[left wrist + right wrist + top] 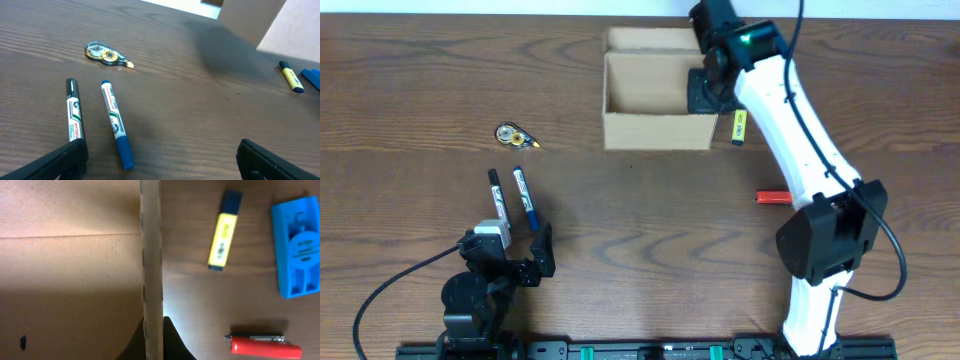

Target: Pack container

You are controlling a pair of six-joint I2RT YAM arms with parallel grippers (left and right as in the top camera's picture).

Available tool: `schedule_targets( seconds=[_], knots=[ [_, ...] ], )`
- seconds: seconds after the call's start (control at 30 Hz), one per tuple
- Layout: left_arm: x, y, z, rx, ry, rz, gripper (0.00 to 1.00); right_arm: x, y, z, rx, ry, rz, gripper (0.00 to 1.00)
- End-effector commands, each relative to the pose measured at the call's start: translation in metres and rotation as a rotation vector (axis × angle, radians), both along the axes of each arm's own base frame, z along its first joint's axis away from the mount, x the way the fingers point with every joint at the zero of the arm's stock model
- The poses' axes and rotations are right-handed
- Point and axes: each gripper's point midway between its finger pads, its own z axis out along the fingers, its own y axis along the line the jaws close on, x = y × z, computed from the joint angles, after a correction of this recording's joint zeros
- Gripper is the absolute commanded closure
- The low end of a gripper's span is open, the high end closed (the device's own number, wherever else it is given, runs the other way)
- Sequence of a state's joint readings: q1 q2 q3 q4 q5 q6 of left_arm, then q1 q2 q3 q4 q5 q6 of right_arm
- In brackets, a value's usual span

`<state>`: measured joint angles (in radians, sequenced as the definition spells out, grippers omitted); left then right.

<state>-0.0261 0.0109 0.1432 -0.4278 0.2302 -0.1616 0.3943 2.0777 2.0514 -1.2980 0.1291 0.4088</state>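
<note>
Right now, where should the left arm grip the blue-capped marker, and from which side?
Probably mid-barrel on the blue-capped marker, from straight above with the open left gripper, jaws closing across its width. It lies flat, with a gap to the black marker beside it for a finger.

Overhead: high, straight down, whole table (420,80), container (655,130) top centre. Left wrist: low, well front-left of container, facing it obliquely; only its corner shows. Right wrist: tight, straight down on container's right wall. All three share the yellow highlighter (739,127) beside that wall.
</note>
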Motion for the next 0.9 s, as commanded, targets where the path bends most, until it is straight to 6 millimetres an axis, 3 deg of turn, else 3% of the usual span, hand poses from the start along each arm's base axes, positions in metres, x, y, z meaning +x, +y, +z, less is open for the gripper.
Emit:
schedule_targets(
  seconds=[0.0, 0.2, 0.33, 0.5, 0.87],
  knots=[
    [0.000, 0.000, -0.008, -0.015, 0.017, 0.006, 0.04, -0.018, 0.007, -0.021, -0.049, 0.055, -0.006, 0.98],
    [0.000, 0.000, -0.008, -0.015, 0.017, 0.006, 0.05, -0.047, 0.006, -0.054, -0.112, 0.104, 0.007, 0.99],
    [0.000, 0.000, -0.008, -0.015, 0.017, 0.006, 0.05, -0.063, 0.004, -0.064, -0.087, 0.069, -0.010, 0.99],
    [0.000, 0.000, -0.008, -0.015, 0.017, 0.006, 0.05, -0.078, 0.000, -0.071, -0.063, 0.008, 0.001, 0.99],
    [0.000, 0.000, -0.008, -0.015, 0.017, 0.006, 0.05, -0.101, 0.007, -0.114, -0.066, 0.006, 0.076, 0.99]
  ],
)
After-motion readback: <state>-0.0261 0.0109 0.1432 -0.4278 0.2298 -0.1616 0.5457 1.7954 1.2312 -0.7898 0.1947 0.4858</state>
